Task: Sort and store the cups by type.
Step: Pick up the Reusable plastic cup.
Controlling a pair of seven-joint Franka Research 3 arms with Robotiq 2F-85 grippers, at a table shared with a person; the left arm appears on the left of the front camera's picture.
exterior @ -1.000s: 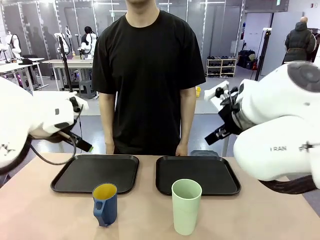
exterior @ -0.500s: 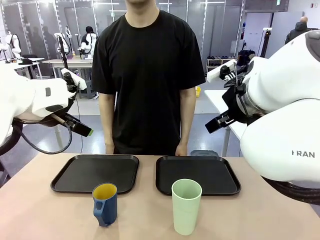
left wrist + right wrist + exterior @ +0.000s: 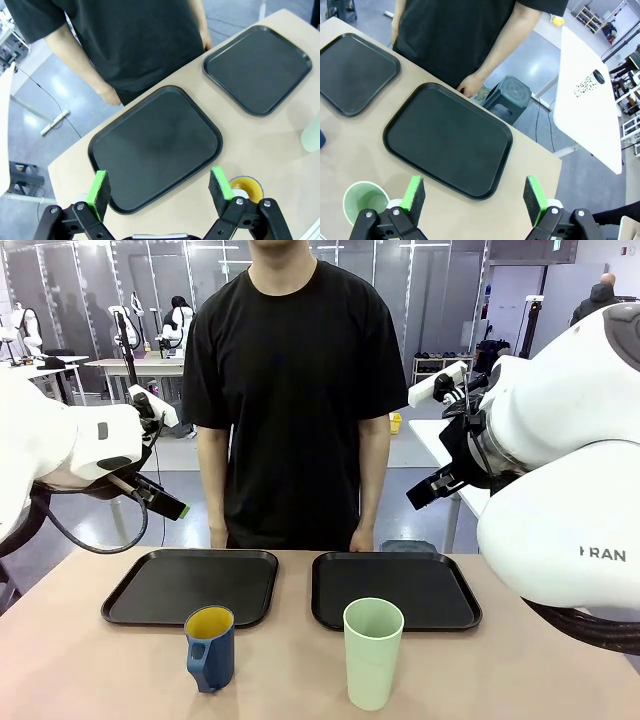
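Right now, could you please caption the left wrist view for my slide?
Open left end effector hovers above the nearer black tray; the yellow-lined mug stands just beside that tray.

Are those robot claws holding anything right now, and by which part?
Nothing is held. The left gripper and right gripper are both open and empty; the mug and tumbler stand free on the table.

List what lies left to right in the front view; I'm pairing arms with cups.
left gripper → mug → tumbler → right gripper
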